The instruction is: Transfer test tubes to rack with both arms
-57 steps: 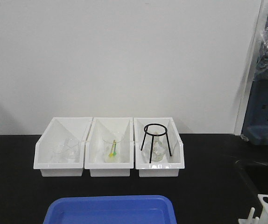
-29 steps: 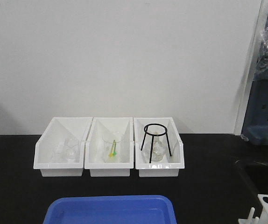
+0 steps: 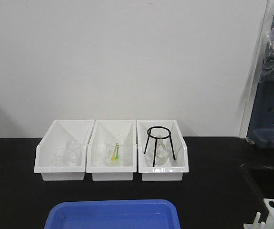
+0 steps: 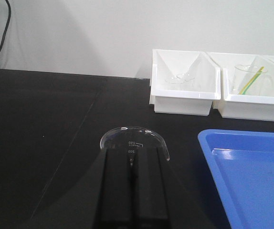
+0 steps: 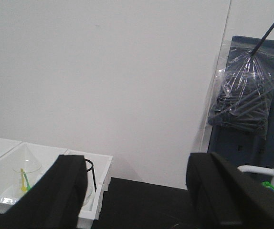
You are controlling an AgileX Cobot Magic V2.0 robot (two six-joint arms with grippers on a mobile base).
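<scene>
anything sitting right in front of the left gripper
Yes. A clear beaker stands on the black table directly ahead of the shut left gripper. No test tubes show in any view.

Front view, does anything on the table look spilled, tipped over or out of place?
Nothing stands out. The three white bins sit side by side in a straight row, the black tripod stands upright in the right-hand one, the blue tray lies square, and the black tabletop shows no spill.
</scene>
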